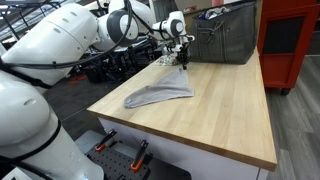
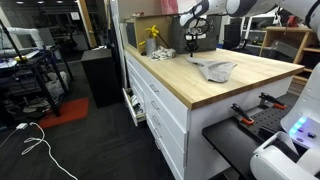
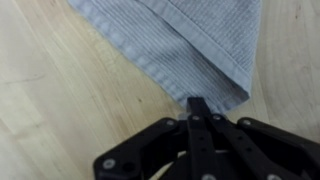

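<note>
A grey ribbed towel (image 1: 160, 93) lies spread on the wooden worktop (image 1: 225, 125); it also shows in an exterior view (image 2: 217, 68). My gripper (image 1: 182, 62) (image 2: 193, 50) hangs over the towel's far corner, pointing down. In the wrist view the two black fingers (image 3: 198, 103) are pressed together at the pointed corner of the towel (image 3: 180, 35), which seems pinched between the tips. That corner rises slightly off the wood toward the gripper.
A grey container with handles (image 1: 225, 35) stands at the back of the worktop just behind the gripper. A red cabinet (image 1: 290, 40) is beside the table. A yellow object (image 2: 152, 35) and small items sit near the far corner. Drawers (image 2: 155, 105) line the table's side.
</note>
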Robot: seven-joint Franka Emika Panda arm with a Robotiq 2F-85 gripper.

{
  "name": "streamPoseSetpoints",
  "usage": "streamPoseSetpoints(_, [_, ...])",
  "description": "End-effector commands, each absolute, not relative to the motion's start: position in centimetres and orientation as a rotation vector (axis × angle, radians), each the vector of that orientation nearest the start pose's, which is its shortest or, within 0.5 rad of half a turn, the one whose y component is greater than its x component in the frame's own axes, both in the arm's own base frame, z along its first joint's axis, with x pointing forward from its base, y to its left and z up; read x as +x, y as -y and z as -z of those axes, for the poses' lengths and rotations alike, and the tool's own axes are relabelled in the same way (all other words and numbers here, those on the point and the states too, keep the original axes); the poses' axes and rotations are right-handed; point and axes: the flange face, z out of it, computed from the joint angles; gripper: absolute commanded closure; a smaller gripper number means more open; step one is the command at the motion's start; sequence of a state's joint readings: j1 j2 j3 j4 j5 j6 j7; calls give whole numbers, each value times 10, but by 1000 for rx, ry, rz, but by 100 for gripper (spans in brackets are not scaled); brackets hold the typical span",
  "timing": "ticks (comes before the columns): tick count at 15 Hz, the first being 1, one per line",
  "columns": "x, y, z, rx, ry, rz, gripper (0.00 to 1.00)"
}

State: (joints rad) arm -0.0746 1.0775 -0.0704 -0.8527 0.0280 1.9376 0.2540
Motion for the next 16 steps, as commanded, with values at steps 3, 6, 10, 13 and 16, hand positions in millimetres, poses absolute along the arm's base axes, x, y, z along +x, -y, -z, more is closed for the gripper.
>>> streamPoseSetpoints(3, [756, 122, -292, -3058, -659, -1, 100])
streamPoseSetpoints(6, [735, 140, -314, -3037, -613, -8, 100])
streamPoseSetpoints(10, [709, 130, -324, -3042, -465, -28, 100])
streamPoseSetpoints(13, [688, 98, -317, -3037, -332, -75, 100])
streamPoseSetpoints(16, [674, 71, -299, -3038, -255, -165, 100])
